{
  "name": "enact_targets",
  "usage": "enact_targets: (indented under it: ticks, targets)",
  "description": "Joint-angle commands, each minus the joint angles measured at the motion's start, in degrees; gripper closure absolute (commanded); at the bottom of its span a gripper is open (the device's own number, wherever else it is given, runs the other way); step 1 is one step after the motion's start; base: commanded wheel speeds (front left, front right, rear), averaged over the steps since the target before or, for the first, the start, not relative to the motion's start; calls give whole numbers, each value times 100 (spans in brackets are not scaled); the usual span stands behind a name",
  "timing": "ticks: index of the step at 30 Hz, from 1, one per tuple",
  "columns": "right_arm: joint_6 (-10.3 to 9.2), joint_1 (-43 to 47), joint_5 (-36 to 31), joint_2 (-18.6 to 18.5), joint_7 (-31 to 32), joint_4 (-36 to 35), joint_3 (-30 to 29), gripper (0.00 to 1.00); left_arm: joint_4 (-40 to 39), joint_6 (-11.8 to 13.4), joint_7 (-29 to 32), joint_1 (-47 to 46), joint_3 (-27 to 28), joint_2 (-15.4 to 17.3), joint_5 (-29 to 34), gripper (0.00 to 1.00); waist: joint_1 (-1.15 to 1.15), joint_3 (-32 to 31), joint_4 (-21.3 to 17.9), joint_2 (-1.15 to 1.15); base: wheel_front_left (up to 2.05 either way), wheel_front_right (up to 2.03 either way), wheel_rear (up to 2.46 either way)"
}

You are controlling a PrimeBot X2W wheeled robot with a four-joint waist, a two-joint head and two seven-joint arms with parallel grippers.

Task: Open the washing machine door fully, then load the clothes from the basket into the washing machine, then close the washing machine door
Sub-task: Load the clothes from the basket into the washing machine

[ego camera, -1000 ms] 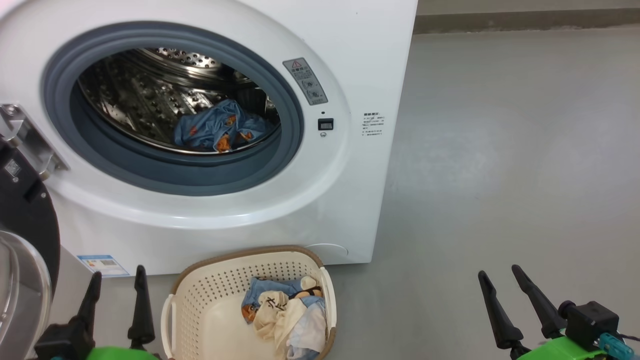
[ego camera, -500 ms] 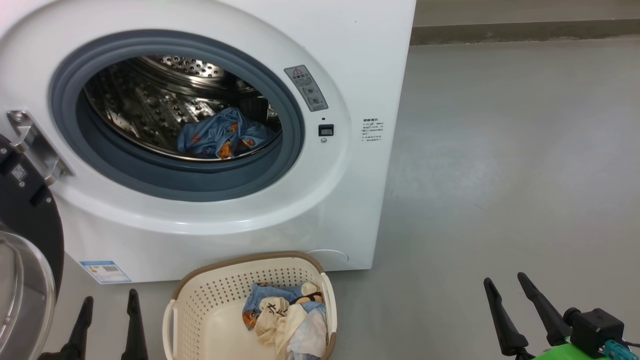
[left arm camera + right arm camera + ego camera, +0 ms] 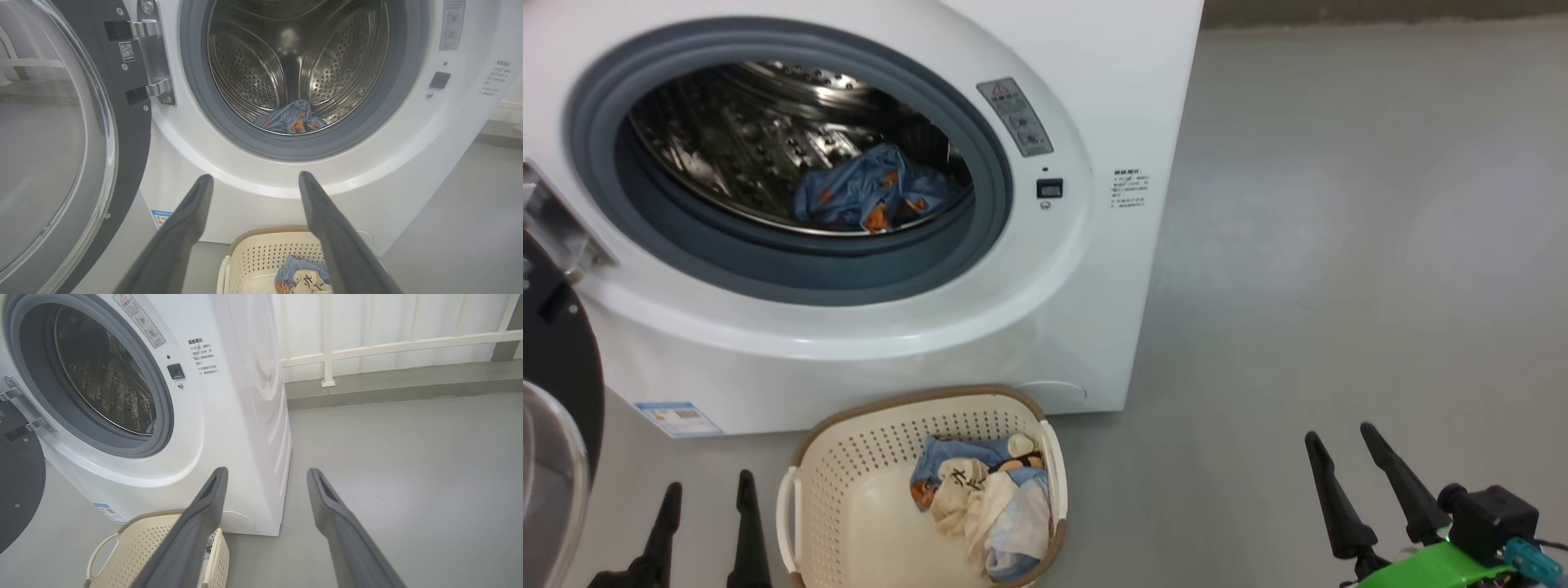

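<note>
1. The washer (image 3: 1094,98) is standing on the floor (image 3: 1339,204), with one blue garment (image 3: 866,196) lying in its drum (image 3: 735,147).
2. The door (image 3: 53,134) is hanging wide open on the left.
3. The basket (image 3: 866,465) is sitting in front of the washer, with clothes (image 3: 984,510) bunching at its right end.
4. The left end effector (image 3: 709,482) and right end effector (image 3: 1338,432) are hovering with fingers spread wide, gripping nothing.

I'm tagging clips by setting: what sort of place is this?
Likely a laundry area, maybe a balcony: an open washer, a basket of clothes on the grey floor, a white railing behind.
</note>
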Motion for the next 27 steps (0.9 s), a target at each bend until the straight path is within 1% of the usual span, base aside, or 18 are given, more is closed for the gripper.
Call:
enact_targets:
  ticks: [1, 5, 11, 13, 20, 27]
  targets:
    - [26, -265, -43, -77, -47, -152, 82, 0, -26, 5, -31, -279, 110, 67, -47, 0, 0, 238, -55, 0, 0, 0, 0]
    - [26, -416, -74, -5, -47, -177, 72, 0, 199, 5, -31, -475, -44, 126, -119, 0, 0, 556, -121, 0, 0, 0, 0]
    - [26, -708, -120, 141, -47, -202, 57, 0, 727, 4, -31, -889, -409, 304, -261, 0, 0, 1042, -294, 0, 0, 0, 0]
    - [26, -753, -129, 173, -47, -210, 57, 0, 829, 4, -31, -967, -471, 333, -296, 0, 0, 1117, -329, 0, 0, 0, 0]
    - [26, -998, -168, 373, -47, -237, 14, 0, 1657, 4, -32, -1569, -1057, 597, -592, 0, 0, 1597, -568, 0, 0, 0, 0]
    - [26, -1211, -178, 537, -47, -276, 22, 0, 2465, 4, -32, -2236, -1805, 896, -867, 0, 0, 2080, -802, 0, 0, 0, 0]
